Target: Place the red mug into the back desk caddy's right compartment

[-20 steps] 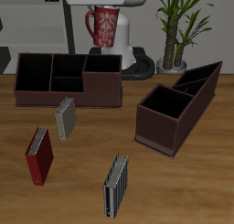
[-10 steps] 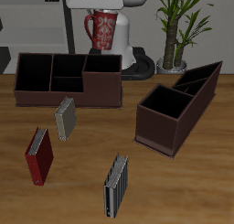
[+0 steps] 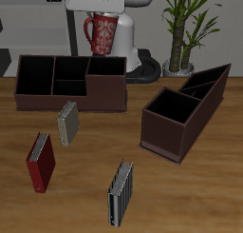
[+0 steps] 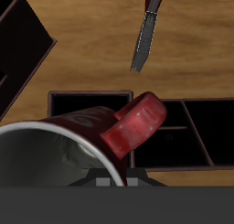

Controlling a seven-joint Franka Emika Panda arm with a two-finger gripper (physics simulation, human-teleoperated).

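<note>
The red mug (image 3: 102, 32), with its pale floral pattern, hangs upright from my gripper (image 3: 100, 10), which is shut on its rim. It is in the air above the back edge of the back desk caddy (image 3: 57, 94), over the tall-walled right compartment (image 3: 107, 69). In the wrist view the mug's pale interior (image 4: 46, 164) and red handle (image 4: 134, 127) fill the foreground. The right compartment's black opening (image 4: 84, 104) lies beneath them. The fingers are mostly hidden by the mug.
A dark brown caddy with a slanted raised end (image 3: 185, 108) stands beside the back caddy. A grey book (image 3: 67, 123), a red book (image 3: 40, 161) and a striped book (image 3: 119, 191) lie nearer the table's front edge. A potted plant (image 3: 185, 28) stands at the back.
The mug and gripper have shifted slightly sideways along the caddy's length, and have come down a little. Nothing else has moved.
</note>
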